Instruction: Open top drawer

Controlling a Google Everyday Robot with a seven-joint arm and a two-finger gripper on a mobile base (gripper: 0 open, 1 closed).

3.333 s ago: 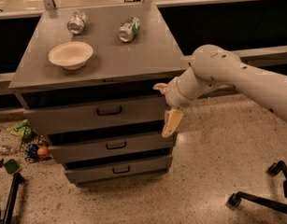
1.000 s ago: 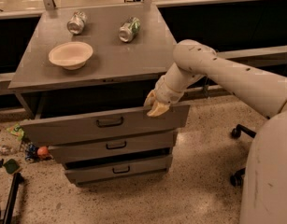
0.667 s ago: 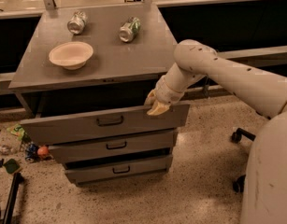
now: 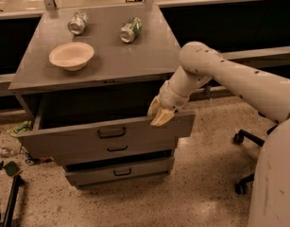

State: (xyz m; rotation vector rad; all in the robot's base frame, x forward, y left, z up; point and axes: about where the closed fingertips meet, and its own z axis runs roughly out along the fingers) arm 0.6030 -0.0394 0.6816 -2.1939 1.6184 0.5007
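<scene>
camera view: a pale robot arm [image 4: 229, 77] is reaching in from the right toward a grey cabinet of 3 drawers. its gripper [image 4: 158, 113] is sitting on the upper edge of the top drawer [image 4: 78, 138], toward the right end of the front panel. its 2 yellowish fingers [image 4: 162, 118] are opening at that edge, with 1 tip on the outer face. the top drawer is standing pulled out from the cabinet, stretching away to the left of the fingers, its dark box showing behind them. the small black handle [image 4: 111, 133] is lying left of and slightly below the fingers, untouched. below the fingers, 2 shallower drawers [image 4: 135, 148] are sitting further in. up behind the fingers, a bowl [image 4: 71, 56] and 2 cans [image 4: 130, 30] are resting on the cabinet top [image 4: 116, 65].

judging from this, the pulling step is well along, with the drawer looking largely open. the next move is likely calling for opening the fingers further to let go of the drawer. failing that, it is calling for a release upward that clears the front without nudging it back.
</scene>
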